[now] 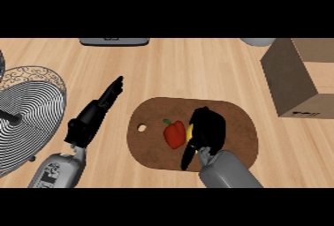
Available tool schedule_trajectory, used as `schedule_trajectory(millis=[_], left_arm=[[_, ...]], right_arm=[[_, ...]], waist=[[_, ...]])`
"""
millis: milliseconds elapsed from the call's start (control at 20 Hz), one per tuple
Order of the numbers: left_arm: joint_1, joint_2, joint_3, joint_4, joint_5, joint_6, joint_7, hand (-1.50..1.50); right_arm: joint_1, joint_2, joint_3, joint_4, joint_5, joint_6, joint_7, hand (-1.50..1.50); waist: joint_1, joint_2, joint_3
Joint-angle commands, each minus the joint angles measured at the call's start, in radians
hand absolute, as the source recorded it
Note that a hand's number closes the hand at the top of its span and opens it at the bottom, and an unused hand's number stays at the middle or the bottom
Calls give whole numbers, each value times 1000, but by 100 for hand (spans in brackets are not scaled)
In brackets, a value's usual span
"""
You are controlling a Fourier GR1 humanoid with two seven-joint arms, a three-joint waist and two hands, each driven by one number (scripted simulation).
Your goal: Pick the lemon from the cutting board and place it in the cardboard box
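A brown cutting board (228, 112) lies on the wooden counter at centre. On it sits a red bell pepper (173, 133). Just right of the pepper a sliver of the yellow lemon (190, 132) shows under my right hand (209, 128), which covers most of it with fingers curled down around it. The cardboard box (300, 77) stands at the upper right, away from the board. My left hand (98, 110) is left of the board with straight fingers pointing up and right, holding nothing.
A round wire rack with black and white rings (26, 119) fills the left edge. A grey appliance (114, 41) sits at the top edge and a pale bowl (259, 41) shows at the top right beside the box.
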Motion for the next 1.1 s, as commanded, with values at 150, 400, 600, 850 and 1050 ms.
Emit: schedule_trajectory(millis=[150, 400, 600, 850, 1050], left_arm=[[22, -27, -7, 26, -38, 28, -20, 0], [41, -2, 34, 10, -6, 19, -23, 0], [66, -3, 22, -6, -13, 16, -23, 0], [42, -19, 19, -69, -11, 31, 44, 0], [59, 22, 62, 3, -2, -3, -40, 0]], right_arm=[[130, -275, 7, -124, 0, -22, -289, 150], [211, -561, -18, -258, -132, -27, -701, 150], [298, -790, -197, -360, -225, -126, -925, 150], [454, -924, -441, -418, -462, -188, -1172, 150], [568, -1006, -638, -534, -674, -111, -1283, 150]], waist=[[-25, 11, 4], [-60, 6, 7], [-71, 0, 5], [-55, 2, 5], [-73, 1, 3]])
